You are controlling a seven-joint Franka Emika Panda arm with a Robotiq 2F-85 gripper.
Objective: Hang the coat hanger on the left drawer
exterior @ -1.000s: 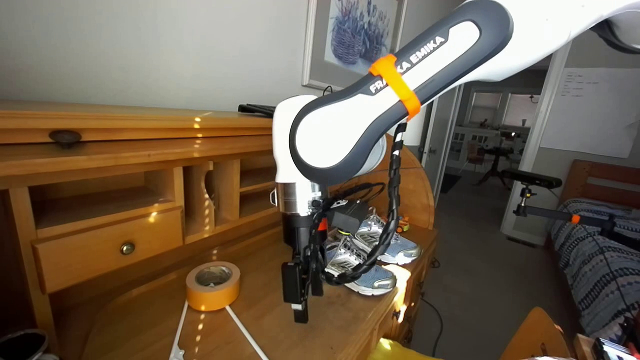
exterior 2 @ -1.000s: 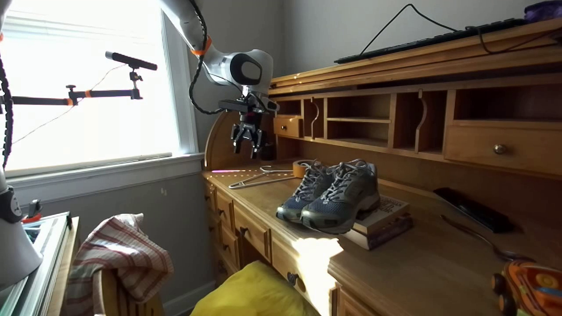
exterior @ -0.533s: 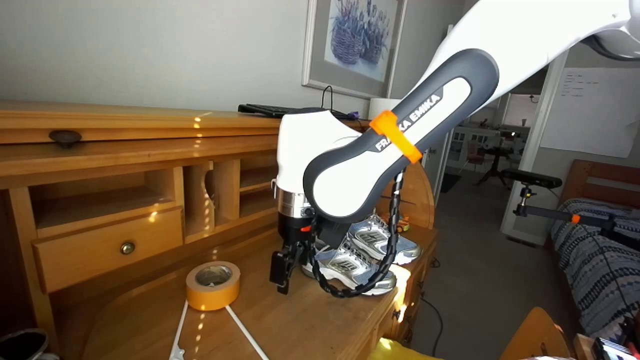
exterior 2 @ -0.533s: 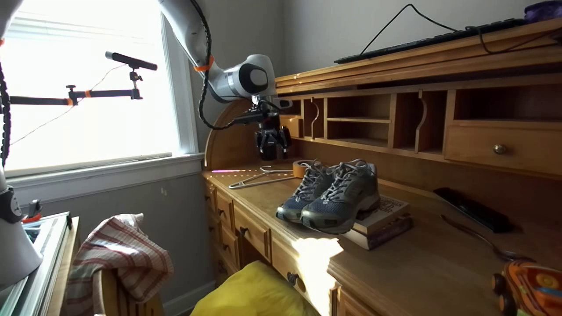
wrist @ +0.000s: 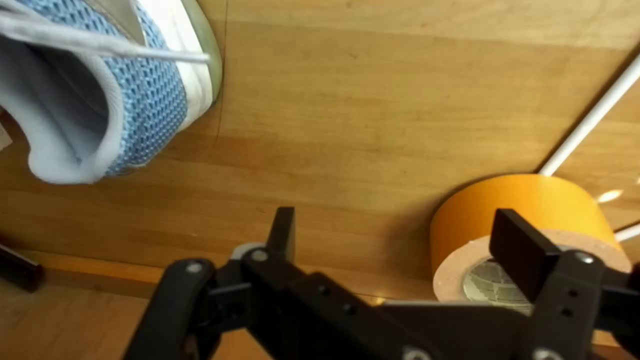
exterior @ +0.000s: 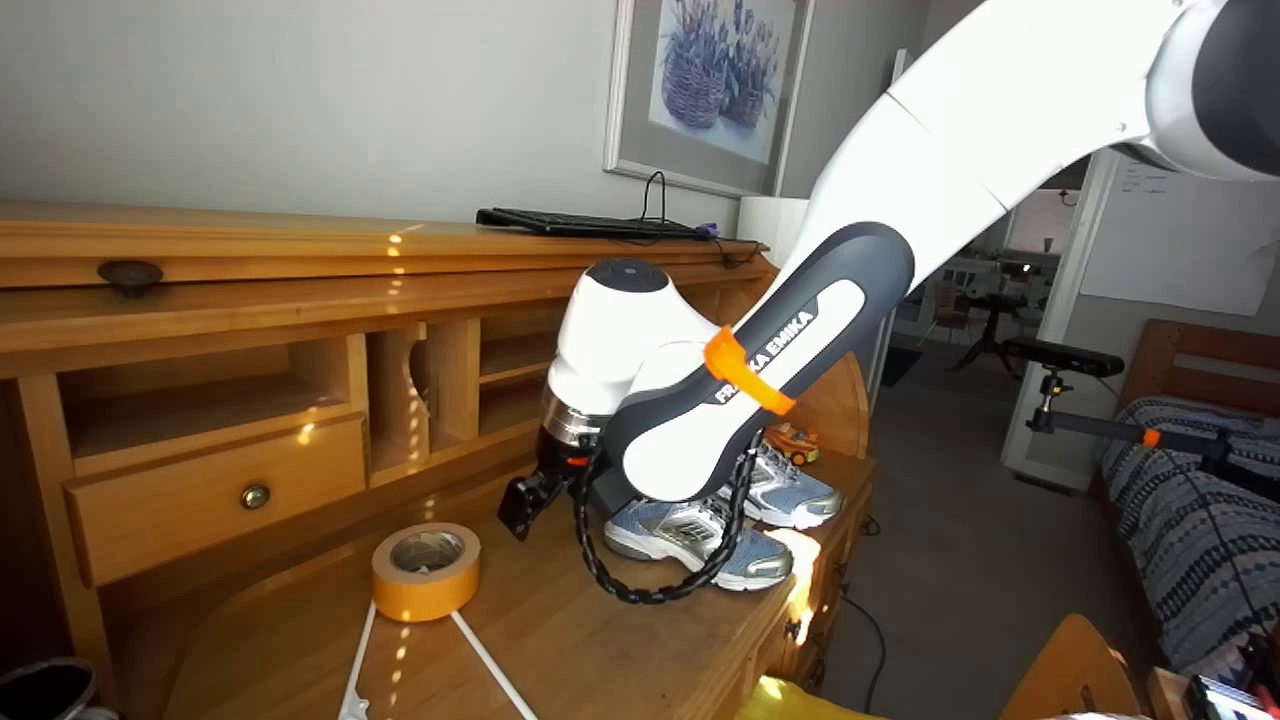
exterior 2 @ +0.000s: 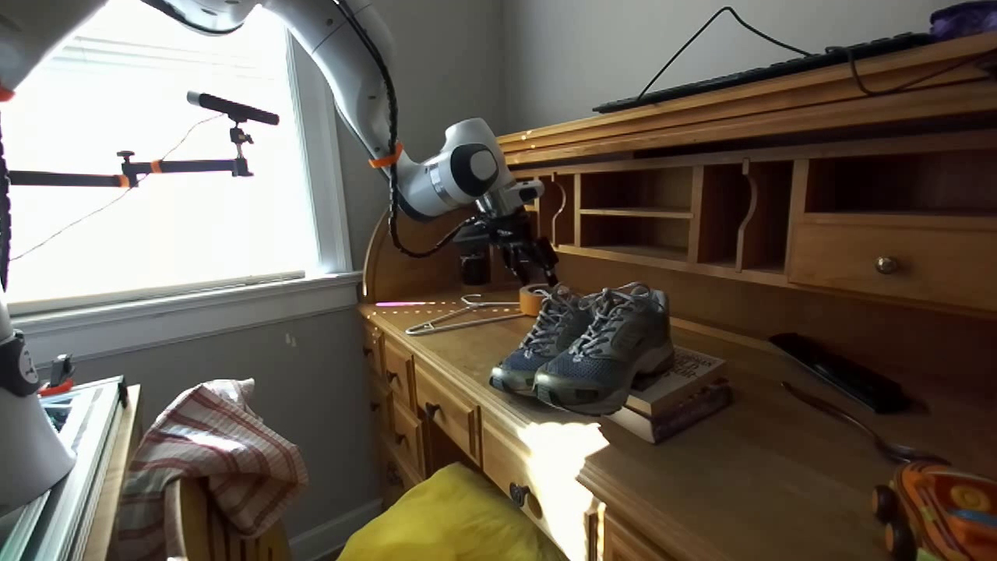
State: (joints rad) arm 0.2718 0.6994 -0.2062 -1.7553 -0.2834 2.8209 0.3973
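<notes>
Coat hanger (wrist: 590,123) on worktop (exterior: 580,650), ungrasped; claw (wrist: 395,220) spread wide, holding nothing. Likely remaining: grasp, lift, hang on left drawer (exterior: 212,500).

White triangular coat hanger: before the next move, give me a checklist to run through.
1. Black two-fingered tool open: ok, nothing held.
2. Tool clear of the round orange tape roll: ok, a gap shows in an exterior view.
3. White triangular coat hanger free: not ok, the roll covers one corner.
4. Tool lined up on hanger: not ok, the hanger lies off to one side in the wrist view.
5. Left honey-coloured wooden drawer available: ok, nothing hangs on its knob.
</notes>
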